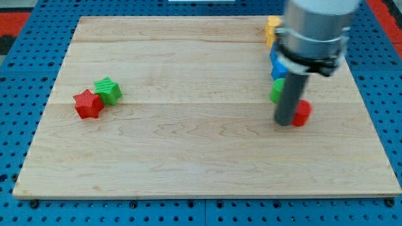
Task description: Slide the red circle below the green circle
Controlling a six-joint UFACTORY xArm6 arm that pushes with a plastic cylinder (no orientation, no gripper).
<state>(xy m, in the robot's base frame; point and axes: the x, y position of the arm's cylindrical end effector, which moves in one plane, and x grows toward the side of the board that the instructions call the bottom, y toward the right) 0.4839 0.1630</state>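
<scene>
The red circle [303, 113] lies at the view's right, partly hidden behind my rod. My tip [285, 122] rests on the board, touching the red circle's left side. The green circle [277, 90] is just above and left of the red circle, partly hidden by the rod; its left part shows.
A blue block [277, 66] sits above the green circle, under the arm. A yellow block [272, 29] lies near the board's top edge. A red star [88, 104] and a green star [108, 90] touch each other at the view's left. The wooden board [188, 150] lies on blue pegboard.
</scene>
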